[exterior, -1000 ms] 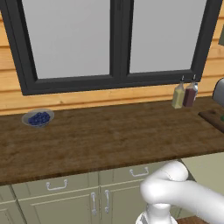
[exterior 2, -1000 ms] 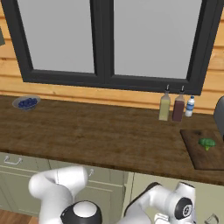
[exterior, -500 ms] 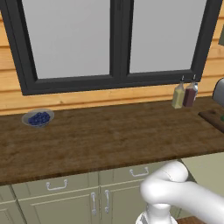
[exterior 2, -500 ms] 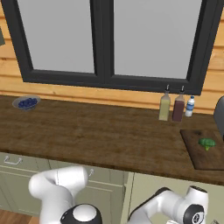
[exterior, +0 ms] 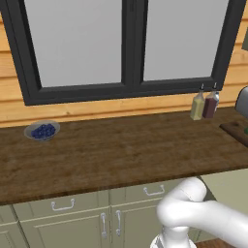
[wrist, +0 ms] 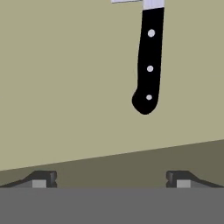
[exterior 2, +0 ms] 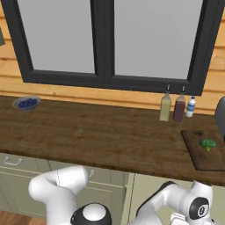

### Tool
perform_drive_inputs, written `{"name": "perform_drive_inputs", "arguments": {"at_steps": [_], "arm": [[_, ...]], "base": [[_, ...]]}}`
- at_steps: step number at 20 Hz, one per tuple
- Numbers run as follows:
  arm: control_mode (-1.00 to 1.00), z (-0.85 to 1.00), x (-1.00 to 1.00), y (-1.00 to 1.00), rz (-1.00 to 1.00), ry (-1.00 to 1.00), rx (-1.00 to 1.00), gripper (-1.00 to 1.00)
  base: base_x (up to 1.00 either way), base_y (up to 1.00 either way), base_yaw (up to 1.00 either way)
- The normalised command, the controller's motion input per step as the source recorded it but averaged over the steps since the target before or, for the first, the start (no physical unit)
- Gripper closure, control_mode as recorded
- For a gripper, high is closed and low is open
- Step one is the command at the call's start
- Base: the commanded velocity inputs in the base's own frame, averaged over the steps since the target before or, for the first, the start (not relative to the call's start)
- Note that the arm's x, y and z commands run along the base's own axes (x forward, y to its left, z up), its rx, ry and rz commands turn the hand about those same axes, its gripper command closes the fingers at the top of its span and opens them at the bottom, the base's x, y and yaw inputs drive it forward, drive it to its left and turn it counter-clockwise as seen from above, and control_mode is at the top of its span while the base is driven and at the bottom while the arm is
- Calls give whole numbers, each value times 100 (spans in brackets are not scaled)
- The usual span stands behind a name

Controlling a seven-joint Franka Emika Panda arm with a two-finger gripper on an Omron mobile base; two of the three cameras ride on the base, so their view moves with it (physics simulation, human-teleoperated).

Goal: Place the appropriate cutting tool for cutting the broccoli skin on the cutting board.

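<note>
Your gripper (wrist: 111,179) is sitting wide open with nothing in it, and the knife (wrist: 148,65) is lying on a flat beige surface ahead of the fingertips, black riveted handle pointing back at you, well apart from both tips. The cutting board (exterior 2: 203,154) is sitting at the right end of the counter (exterior 2: 96,132) with a bit of broccoli (exterior 2: 208,143) lying on it, just right of the two bottles (exterior 2: 172,107).

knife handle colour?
Black with three pale rivets, on the knife handle; clearest in the hand view.
</note>
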Motion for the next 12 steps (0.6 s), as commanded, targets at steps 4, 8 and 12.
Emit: {"name": "perform_drive_inputs", "arguments": {"at_steps": [4,8,12], "arm": [[-100,0,0,0,0,0,0,-100],[-100,0,0,0,0,0,0,-100],[-100,0,0,0,0,0,0,-100]], "base": [[0,0,0],[0,0,0],[0,0,0]]}}
